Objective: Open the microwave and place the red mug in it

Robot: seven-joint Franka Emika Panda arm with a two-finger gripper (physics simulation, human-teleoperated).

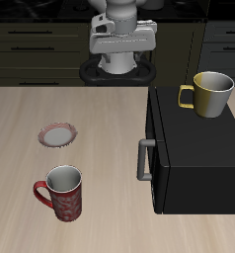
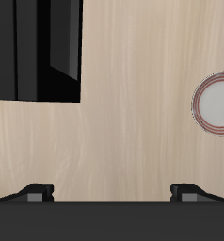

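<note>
The microwave (image 1: 194, 158) is a big black box on the table with its door shut and a grey bar handle (image 1: 143, 159) on the front; one corner of the microwave (image 2: 34, 47) shows in the wrist view. The red mug (image 1: 62, 193) stands upright near the table's front edge, apart from the microwave, its loop handle pointing away from it. My gripper (image 1: 119, 47) hangs high at the back of the table, far from both. In the wrist view the gripper (image 2: 112, 193) is open, with only bare table between its fingertips (image 2: 34, 193).
A yellow-olive mug (image 1: 210, 94) stands on top of the microwave. A flat red-rimmed plate (image 1: 58, 134) lies on the table behind the red mug, and the plate (image 2: 216, 102) also shows in the wrist view. Dark cabinets line the back.
</note>
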